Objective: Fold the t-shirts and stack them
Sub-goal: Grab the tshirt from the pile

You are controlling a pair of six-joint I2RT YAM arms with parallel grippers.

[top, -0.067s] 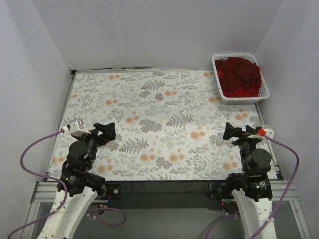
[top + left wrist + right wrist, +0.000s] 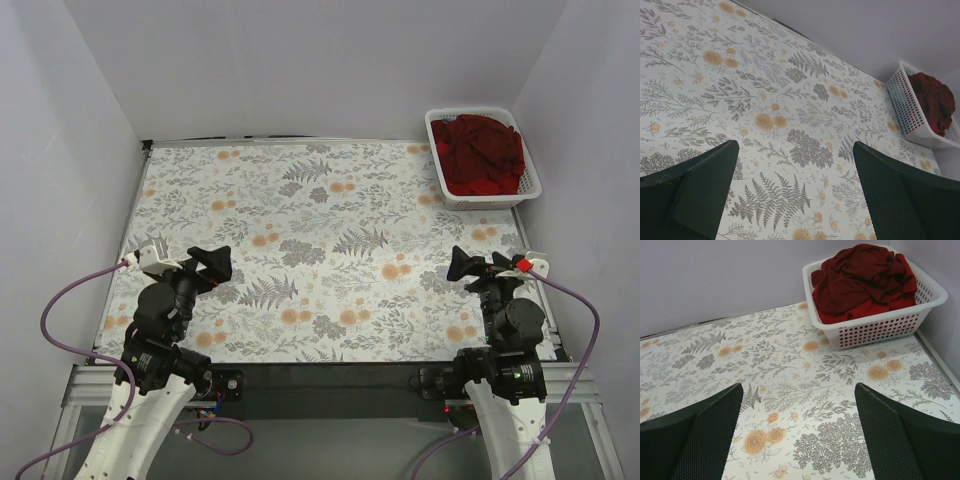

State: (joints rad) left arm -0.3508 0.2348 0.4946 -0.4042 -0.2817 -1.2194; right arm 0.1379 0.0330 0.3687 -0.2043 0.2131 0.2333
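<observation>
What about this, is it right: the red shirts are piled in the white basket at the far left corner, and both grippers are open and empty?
No: the top view shows the white basket at the far right corner. The red shirts are piled in it, and the left gripper and right gripper are open and empty.

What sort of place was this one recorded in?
Probably a lab test booth, not a home: plain white walls enclose the floral cloth, a left arm and right arm are mounted at its near edge, and a white basket holds crumpled red shirts.
</observation>
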